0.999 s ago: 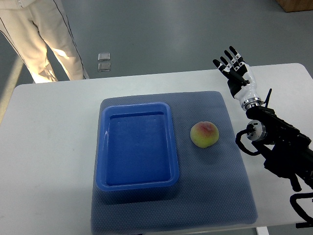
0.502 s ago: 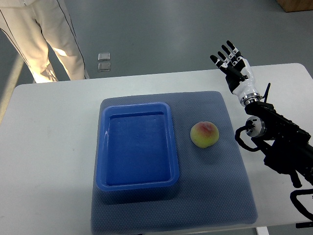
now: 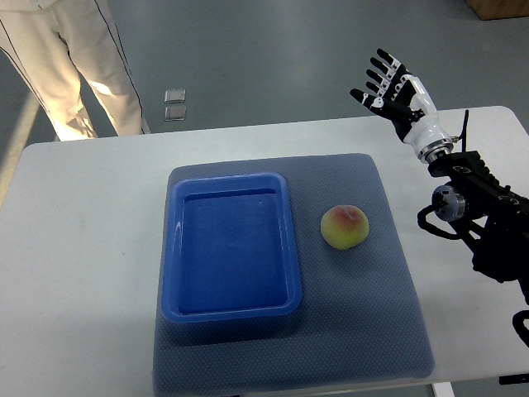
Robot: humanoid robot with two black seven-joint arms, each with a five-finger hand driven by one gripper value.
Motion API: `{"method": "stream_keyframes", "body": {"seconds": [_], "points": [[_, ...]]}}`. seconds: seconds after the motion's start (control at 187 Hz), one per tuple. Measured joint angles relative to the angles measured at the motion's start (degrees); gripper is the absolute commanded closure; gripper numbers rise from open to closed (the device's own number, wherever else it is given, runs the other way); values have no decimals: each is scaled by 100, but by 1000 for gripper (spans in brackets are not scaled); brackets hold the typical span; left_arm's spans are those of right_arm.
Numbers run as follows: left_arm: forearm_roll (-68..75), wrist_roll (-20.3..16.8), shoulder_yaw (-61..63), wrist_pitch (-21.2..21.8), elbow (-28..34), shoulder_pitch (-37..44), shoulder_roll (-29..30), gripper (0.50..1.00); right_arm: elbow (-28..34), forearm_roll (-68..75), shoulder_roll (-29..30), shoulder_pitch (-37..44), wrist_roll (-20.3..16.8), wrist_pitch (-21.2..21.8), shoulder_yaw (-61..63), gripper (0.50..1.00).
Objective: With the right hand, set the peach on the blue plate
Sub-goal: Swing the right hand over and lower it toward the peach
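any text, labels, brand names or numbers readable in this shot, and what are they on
None can be read.
The peach, blue plate, grey mat and white table are unmarked.
The right hand and its black arm show no legible print.

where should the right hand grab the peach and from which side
Probably from above and the right: the peach sits alone on the mat, its round top and sides exposed, with the blue plate apart on its left. Wrap the right hand fingers around its widest middle.
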Motion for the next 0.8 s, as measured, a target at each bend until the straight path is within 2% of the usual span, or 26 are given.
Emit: {"method": "stream_keyframes", "body": {"seconds": [0.155, 0.561, 0.802], "points": [[0, 0, 0, 0, 0, 2, 0, 500, 219, -735, -114, 1, -6, 76, -160, 570], [2, 1, -1, 0, 0, -5, 0, 500, 489, -3400, -1171, 786, -24, 501, -1615, 570], [2, 2, -1, 0, 0, -8, 0, 500, 1354, -4917, -1830, 1503, -13, 1195, -2347, 570]]}}
